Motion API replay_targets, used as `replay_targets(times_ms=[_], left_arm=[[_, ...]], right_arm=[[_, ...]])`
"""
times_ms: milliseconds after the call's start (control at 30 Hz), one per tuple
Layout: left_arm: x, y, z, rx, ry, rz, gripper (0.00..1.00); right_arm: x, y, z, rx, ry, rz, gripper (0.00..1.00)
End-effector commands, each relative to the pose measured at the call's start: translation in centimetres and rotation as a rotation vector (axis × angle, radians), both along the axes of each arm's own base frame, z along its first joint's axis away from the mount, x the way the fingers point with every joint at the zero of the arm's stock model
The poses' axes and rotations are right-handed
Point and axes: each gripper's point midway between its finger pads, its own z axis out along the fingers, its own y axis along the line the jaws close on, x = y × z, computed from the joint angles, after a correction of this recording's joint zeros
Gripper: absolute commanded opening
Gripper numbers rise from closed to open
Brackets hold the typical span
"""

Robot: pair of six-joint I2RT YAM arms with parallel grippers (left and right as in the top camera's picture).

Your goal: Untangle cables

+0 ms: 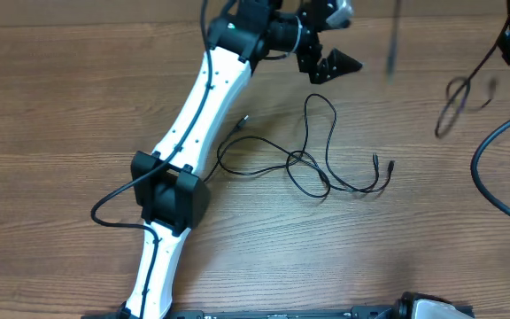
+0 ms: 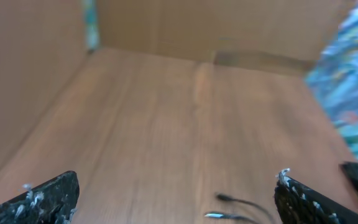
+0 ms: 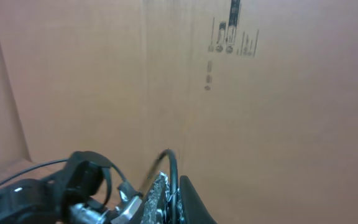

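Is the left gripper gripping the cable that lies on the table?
No: the left gripper stands open, apart from the tangled cable, and holds nothing.

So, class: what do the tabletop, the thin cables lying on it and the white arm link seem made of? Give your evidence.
Tabletop: wood or wood-look laminate, matt; brown grain lines. Cables: probably rubber or plastic sheathing, black; they curl in loose loops. Arm link: likely moulded plastic, smooth white shell; metal cannot be excluded.

- left arm (image 1: pixel 193 106) reaches far forward; left gripper (image 1: pixel 330 64) gapes wide (fingers (image 2: pixel 42 196) speckled white)
- right gripper (image 3: pixel 166 194) sits pinched closed on a thin cable (image 3: pixel 169 159)
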Motion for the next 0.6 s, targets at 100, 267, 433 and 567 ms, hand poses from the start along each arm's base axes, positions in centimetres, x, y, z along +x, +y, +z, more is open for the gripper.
replay_targets(times_ms=[100, 267, 433, 567], left_arm=[[-5.0, -4.0, 0.1, -0.062, 0.020, -0.202, 1.00], [-8.0, -6.3, 0.3, -0.074, 0.030, -0.283, 1.00], [-10.1, -7.7, 0.4, -0.080, 0.038, -0.336, 0.99], [-10.1, -7.0, 0.9, -0.104, 0.054, -0.360, 1.00]], right_arm=[[0.5, 0.1, -0.7, 0.020, 0.036, 0.012, 0.04], [0.5, 0.1, -0.7, 0.019, 0.036, 0.011, 0.04], [0.5, -0.1, -0.9, 0.020, 0.042, 0.003, 0.04], [1.0, -1.6, -1.3, 0.018, 0.055, -0.087, 0.04]])
